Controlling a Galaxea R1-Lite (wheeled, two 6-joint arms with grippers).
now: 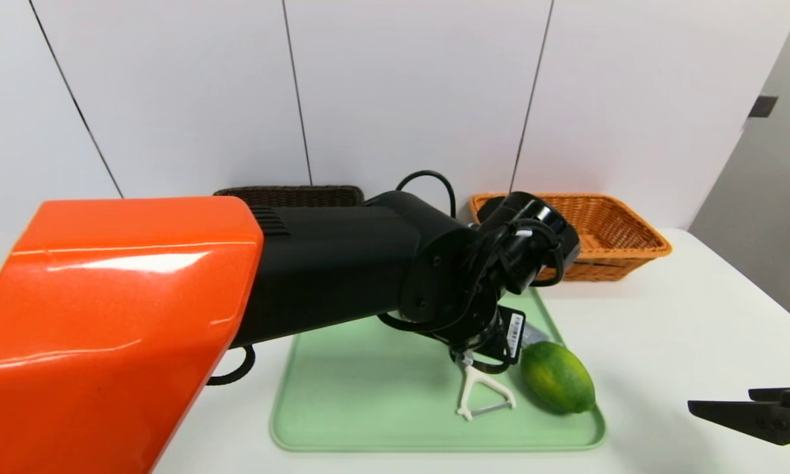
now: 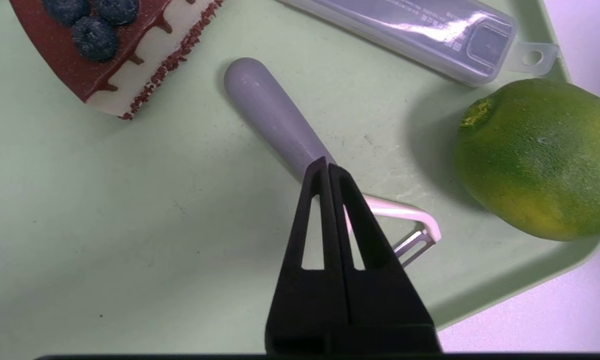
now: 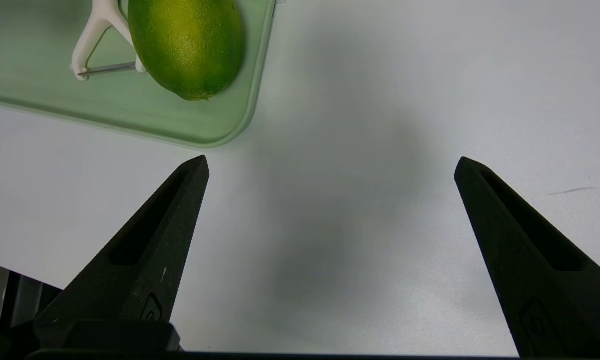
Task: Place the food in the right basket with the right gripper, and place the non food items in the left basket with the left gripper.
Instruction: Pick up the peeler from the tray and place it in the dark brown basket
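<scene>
On the pale green tray (image 1: 368, 401) lie a peeler (image 2: 275, 117) with a grey handle and white head (image 1: 480, 395), a green citrus fruit (image 1: 558, 377) beside it, a cake slice (image 2: 115, 45) with blueberries, and a clear plastic case (image 2: 420, 35). My left gripper (image 2: 326, 162) hangs just over the peeler's handle near its head, fingers pressed together with nothing between them. In the head view its wrist hides the cake and most of the case. My right gripper (image 3: 331, 162) stands open over bare table, right of the tray's near corner (image 1: 721, 400).
A dark brown basket (image 1: 289, 195) stands at the back left behind my left arm. An orange wicker basket (image 1: 605, 230) stands at the back right. The white table (image 1: 684, 316) runs to its right edge near the grey wall.
</scene>
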